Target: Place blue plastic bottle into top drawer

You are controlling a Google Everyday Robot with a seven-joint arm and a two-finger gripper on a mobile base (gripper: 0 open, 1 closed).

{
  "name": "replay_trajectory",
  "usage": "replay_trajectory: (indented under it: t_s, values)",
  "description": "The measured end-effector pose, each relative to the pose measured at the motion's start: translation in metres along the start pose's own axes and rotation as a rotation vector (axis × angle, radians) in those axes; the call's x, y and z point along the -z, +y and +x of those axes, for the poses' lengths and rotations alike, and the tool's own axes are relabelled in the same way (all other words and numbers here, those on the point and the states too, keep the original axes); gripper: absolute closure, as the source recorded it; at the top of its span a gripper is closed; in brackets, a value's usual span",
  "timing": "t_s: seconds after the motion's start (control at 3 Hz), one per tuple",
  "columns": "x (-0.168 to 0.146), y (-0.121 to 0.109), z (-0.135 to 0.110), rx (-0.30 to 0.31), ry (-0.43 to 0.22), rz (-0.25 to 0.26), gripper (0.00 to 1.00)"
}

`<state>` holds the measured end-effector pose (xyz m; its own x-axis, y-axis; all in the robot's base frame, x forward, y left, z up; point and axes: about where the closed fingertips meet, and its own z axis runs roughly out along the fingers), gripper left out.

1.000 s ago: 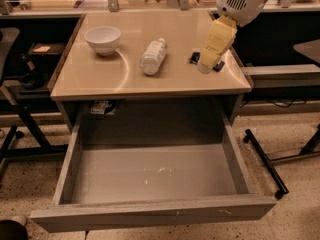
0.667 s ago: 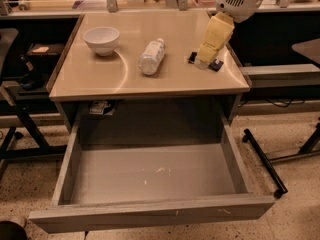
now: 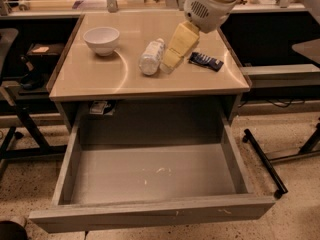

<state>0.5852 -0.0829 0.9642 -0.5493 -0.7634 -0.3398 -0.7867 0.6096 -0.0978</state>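
Claw (image 3: pixel 170 63) beside one blue plastic bottle (image 3: pixel 151 57); one bowl (image 3: pixel 102 39), one packet (image 3: pixel 205 60).

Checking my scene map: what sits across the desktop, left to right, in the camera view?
Left to right: white round bowl, clear blue plastic bottle, yellowish end effector beside it, flat dark blue packet.

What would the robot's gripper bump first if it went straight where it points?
The gripper, close beside the blue plastic bottle, would probably hit the desk top first; depth is unclear, maybe the bottle.
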Motion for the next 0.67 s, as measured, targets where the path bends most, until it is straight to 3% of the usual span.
replay_trajectory:
  t_s: [0.33,0.67]
  values:
    - [-0.015,0.006,-0.030,-0.052,0.010,0.003,0.00]
    - [-0.032,-0.002,-0.060,-0.106,0.039,0.026,0.00]
